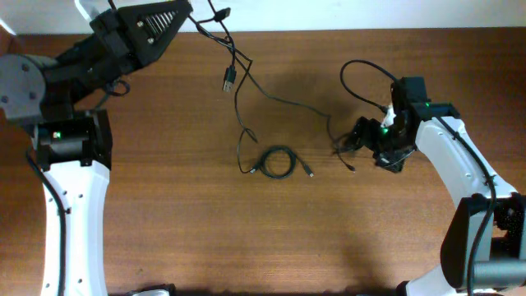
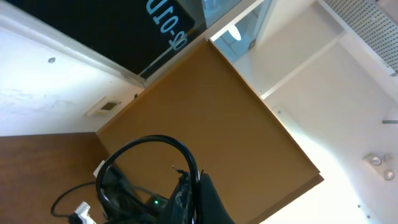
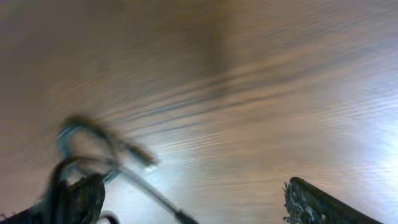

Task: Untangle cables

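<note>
Thin black cables trail across the wooden table. My left gripper is raised at the back edge and shut on one cable; a USB plug dangles below it. In the left wrist view the fingers pinch a black cable that loops away to the left. A long strand runs right to my right gripper, which is low over the table. In the blurred right wrist view its jaws are wide apart with a cable end between them. A small coil lies in the middle.
The table's back edge meets a white wall. The right arm's own thicker black cable loops above its wrist. The left arm's white link reaches in at the left side, the right arm's link at the right.
</note>
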Tool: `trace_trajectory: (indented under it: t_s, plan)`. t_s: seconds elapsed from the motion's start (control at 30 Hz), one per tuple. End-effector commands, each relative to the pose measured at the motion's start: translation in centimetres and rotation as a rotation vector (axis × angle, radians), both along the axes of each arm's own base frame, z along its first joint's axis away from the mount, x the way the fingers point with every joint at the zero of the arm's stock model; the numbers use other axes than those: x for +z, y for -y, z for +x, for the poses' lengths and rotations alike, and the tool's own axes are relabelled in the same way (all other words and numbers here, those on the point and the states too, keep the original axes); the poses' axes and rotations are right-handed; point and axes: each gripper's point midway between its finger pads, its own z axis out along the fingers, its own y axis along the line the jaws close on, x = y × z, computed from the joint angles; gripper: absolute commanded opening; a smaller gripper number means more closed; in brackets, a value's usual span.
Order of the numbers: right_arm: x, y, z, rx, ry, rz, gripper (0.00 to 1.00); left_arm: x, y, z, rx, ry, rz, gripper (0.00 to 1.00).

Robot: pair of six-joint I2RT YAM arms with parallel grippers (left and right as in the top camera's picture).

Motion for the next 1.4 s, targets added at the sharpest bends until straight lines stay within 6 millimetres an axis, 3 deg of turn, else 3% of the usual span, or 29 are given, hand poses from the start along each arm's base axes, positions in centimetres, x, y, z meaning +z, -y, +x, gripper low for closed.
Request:
trace_trajectory:
  t_s: [0.0, 0.1, 0.2, 0.27, 0.37, 0.5, 0.6, 0.67, 0.8, 0.9, 1.03, 1.23, 1.37]
  plan:
    - [3.4, -4.8, 0.2, 0.216, 0.124, 0.299, 0.95, 0.3, 0.1, -0.7, -0.005, 0.043, 0.037, 0.00]
    - [3.4, -4.8, 0.2, 0.194, 0.108, 0.304, 0.97, -0.2, 0.1, -0.4, 0.001, 0.045, 0.057, 0.00]
    - [1.0, -1.6, -0.6, 0.024, -0.018, 0.107, 1.00, -1.3, -0.3, 0.4, 0.033, 0.044, 0.087, 0.00]
    - [-0.1, 0.4, -1.7, -0.045, -0.092, -0.015, 0.98, -3.4, -0.6, 1.5, 0.055, -0.077, 0.086, 0.00]
    - [0.9, -1.4, -1.5, 0.048, -0.051, 0.087, 0.98, -4.0, -0.6, 1.7, 0.054, -0.120, 0.081, 0.00]
    - [5.6, -6.1, -0.7, 0.304, 0.148, 0.388, 0.98, -3.7, 1.7, 0.5, -0.028, -0.086, 0.096, 0.00]
    - [11.5, -9.1, -0.9, 0.481, 0.347, 0.644, 0.98, -3.6, 4.0, -0.6, -0.088, 0.009, 0.140, 0.00]
    - [14.7, -9.9, -1.3, 0.548, 0.445, 0.748, 0.98, -3.9, 5.3, -1.0, -0.111, 0.041, 0.161, 0.00]
    - [17.7, -10.0, -2.3, 0.584, 0.526, 0.757, 0.98, -5.9, 6.3, -0.3, -0.080, 0.006, 0.200, 0.00]
    - [19.7, -9.9, -3.2, 0.609, 0.594, 0.711, 0.98, -8.4, 6.1, 1.1, -0.005, -0.087, 0.244, 0.00]
    - [22.0, -8.6, -4.3, 0.553, 0.658, 0.529, 0.98, -11.5, 7.4, 1.7, 0.066, -0.129, 0.350, 0.00]
    - [25.9, -8.4, -7.0, 0.587, 0.798, 0.484, 0.98, -13.4, 10.6, 1.3, 0.121, -0.114, 0.459, 0.00]
    - [26.4, -8.4, -7.4, 0.590, 0.813, 0.478, 0.98, -13.6, 13.3, -0.4, 0.059, -0.103, 0.469, 0.00]
